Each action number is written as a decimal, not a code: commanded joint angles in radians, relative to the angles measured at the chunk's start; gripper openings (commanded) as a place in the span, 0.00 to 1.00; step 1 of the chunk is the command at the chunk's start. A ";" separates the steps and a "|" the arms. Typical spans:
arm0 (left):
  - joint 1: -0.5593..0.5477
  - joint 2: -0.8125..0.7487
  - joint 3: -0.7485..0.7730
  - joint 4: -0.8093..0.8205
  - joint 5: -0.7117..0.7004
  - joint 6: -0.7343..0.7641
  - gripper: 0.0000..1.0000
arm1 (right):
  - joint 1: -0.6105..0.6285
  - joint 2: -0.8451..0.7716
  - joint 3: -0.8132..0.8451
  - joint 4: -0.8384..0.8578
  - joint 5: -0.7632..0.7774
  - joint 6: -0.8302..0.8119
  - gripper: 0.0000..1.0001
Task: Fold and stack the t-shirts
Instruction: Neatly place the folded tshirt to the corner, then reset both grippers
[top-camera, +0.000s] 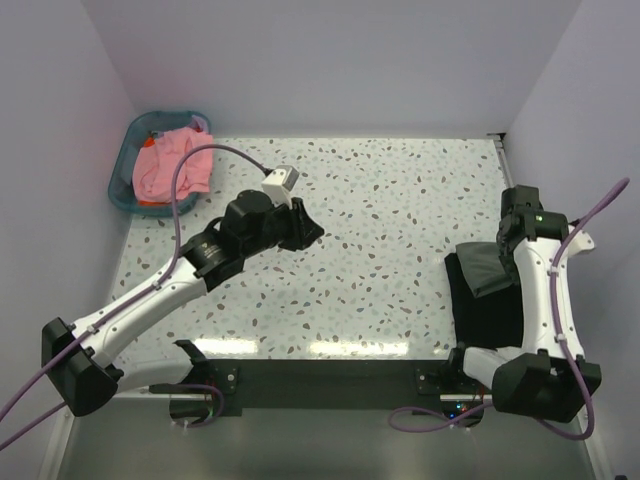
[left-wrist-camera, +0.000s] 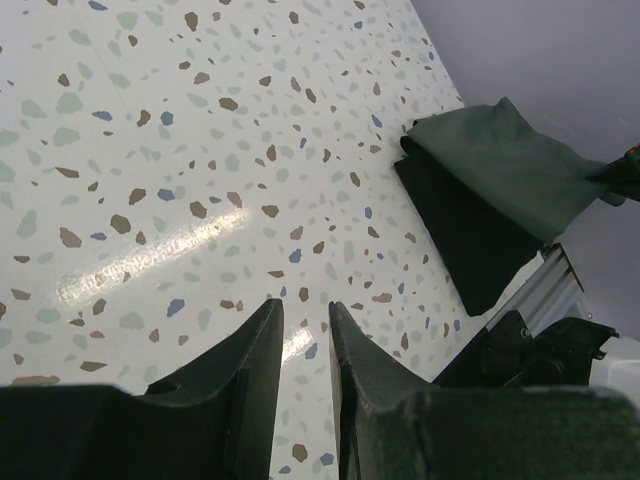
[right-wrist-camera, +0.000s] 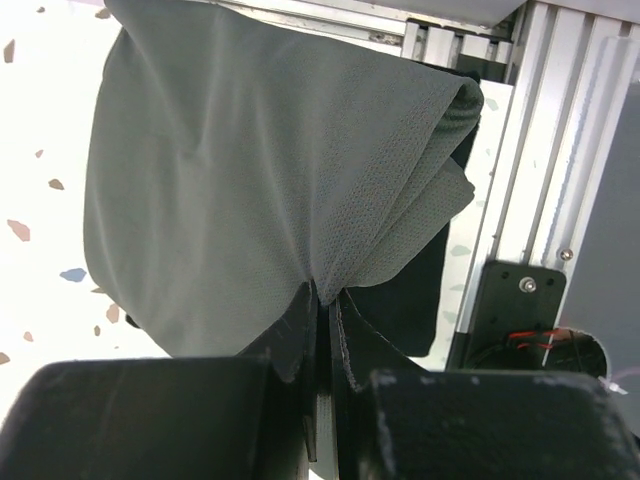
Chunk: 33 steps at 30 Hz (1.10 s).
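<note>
A folded dark olive-grey t-shirt (top-camera: 483, 266) hangs bunched from my right gripper (right-wrist-camera: 328, 295), which is shut on a pinch of its edge. It sits just over a folded black t-shirt (top-camera: 490, 318) lying at the table's near right; the black t-shirt (right-wrist-camera: 405, 300) shows under the olive-grey t-shirt (right-wrist-camera: 260, 170). In the left wrist view both appear far right, the olive-grey t-shirt (left-wrist-camera: 490, 165) on the black t-shirt (left-wrist-camera: 465, 240). My left gripper (top-camera: 305, 228) hovers over mid-table, open with nothing between its fingers (left-wrist-camera: 262, 345). A salmon-pink t-shirt (top-camera: 172, 165) lies crumpled in the basket.
The teal plastic basket (top-camera: 122, 165) stands in the far left corner against the wall. Aluminium frame rails (right-wrist-camera: 545, 150) run along the near edge just beside the black shirt. White walls close in the table on the left, back and right.
</note>
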 joint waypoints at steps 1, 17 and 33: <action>-0.015 -0.036 -0.023 0.049 -0.013 -0.031 0.30 | -0.007 -0.063 -0.028 -0.250 0.023 -0.027 0.02; -0.024 -0.047 -0.066 0.074 -0.024 -0.029 0.31 | -0.006 -0.214 0.113 -0.161 -0.128 -0.299 0.99; -0.023 -0.030 -0.046 0.043 -0.189 0.000 0.38 | 0.518 -0.176 -0.059 0.520 -0.322 -0.376 0.99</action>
